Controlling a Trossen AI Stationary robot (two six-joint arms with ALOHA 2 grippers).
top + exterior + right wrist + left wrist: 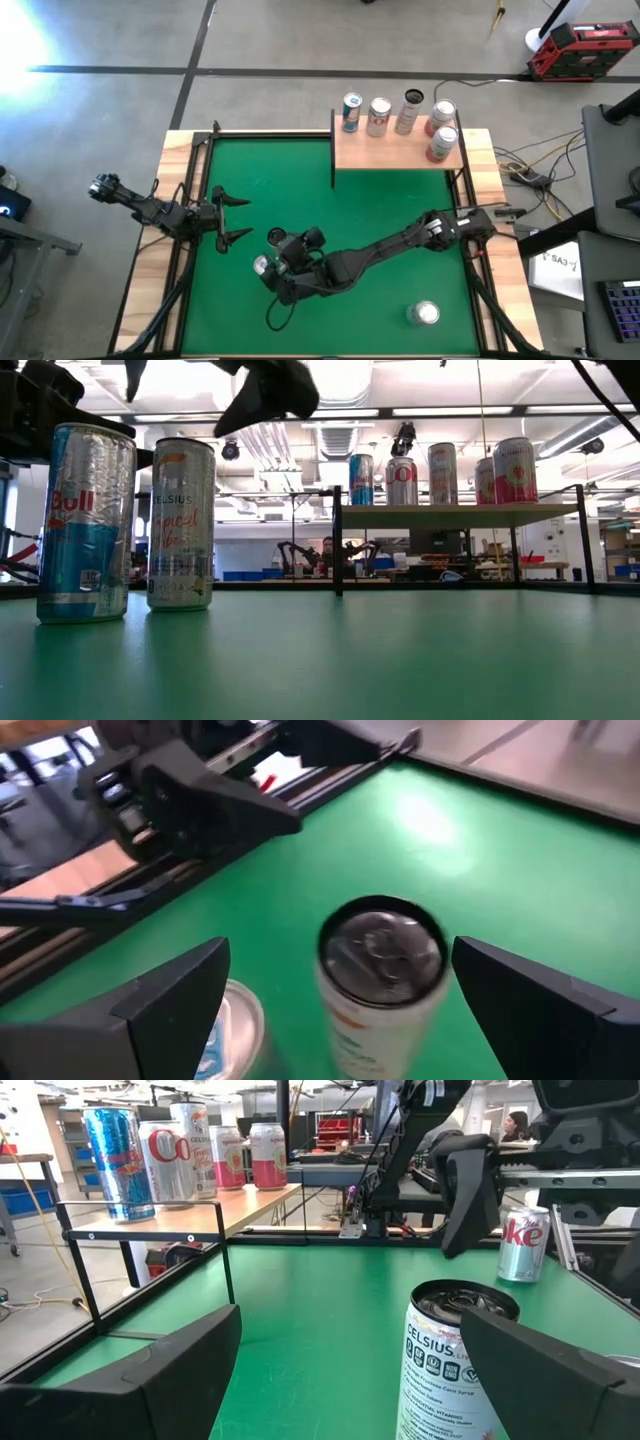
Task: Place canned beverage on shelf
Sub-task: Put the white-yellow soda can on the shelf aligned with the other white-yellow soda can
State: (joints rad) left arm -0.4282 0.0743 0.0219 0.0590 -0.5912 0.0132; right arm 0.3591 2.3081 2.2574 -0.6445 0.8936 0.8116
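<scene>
Two tall cans stand upright side by side on the green felt: a Celsius can (181,525) and a Red Bull can (85,525). My right gripper (340,948) hovers open over the Celsius can's top (381,946), one finger on either side and touching nothing. In the low view its fingers show above the can tops. The Red Bull can (232,1032) stands just beside it. The pale-wood shelf (395,152) stands at the table's far right edge and carries several cans. My left gripper (245,218) waits open at the table's left, pointing level at the Celsius can (455,1365).
A silver Coke can (425,313) stands alone near the front right corner. The shelf's black posts (337,540) rise from the felt at the far side. My right arm (400,243) stretches across the table's middle. Wooden rims (150,250) border the felt.
</scene>
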